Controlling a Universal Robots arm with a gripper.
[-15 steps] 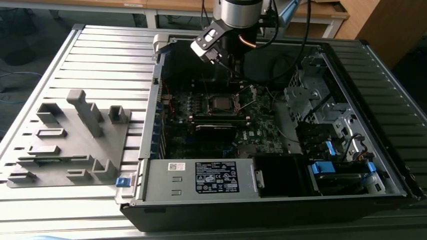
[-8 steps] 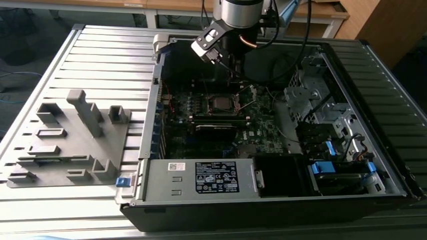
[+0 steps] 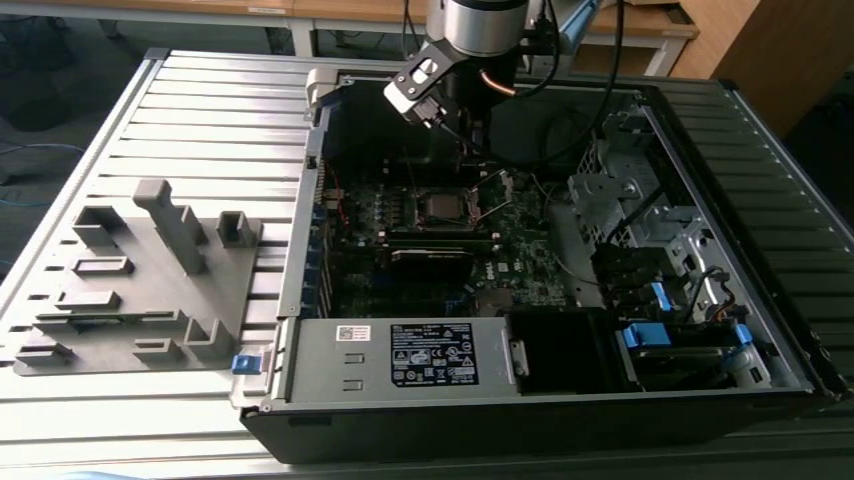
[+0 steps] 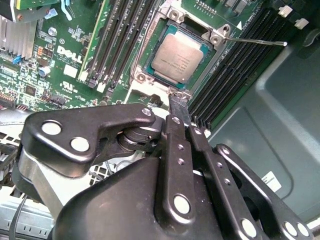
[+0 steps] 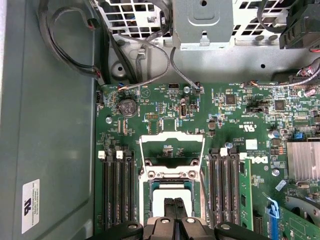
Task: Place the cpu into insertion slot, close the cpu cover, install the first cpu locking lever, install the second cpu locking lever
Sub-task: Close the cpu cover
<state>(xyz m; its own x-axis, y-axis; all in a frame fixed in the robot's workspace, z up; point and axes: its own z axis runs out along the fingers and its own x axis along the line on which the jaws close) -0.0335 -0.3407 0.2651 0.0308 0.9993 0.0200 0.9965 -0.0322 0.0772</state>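
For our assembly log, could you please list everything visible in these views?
table: one, silver, slatted, under everything
fixture block: one, grey, on table, exterior view's left
computer case: one, black, open, on table
labelled metal box: one, silver, inside case
cpu: one, grey top, seated in insertion slot
insertion slot: one, silver-rimmed, on green board
cpu cover: one, silver, raised open
locking levers: two, thin silver, sticking out beside slot
gripper: one, black, shut, at slot's edge
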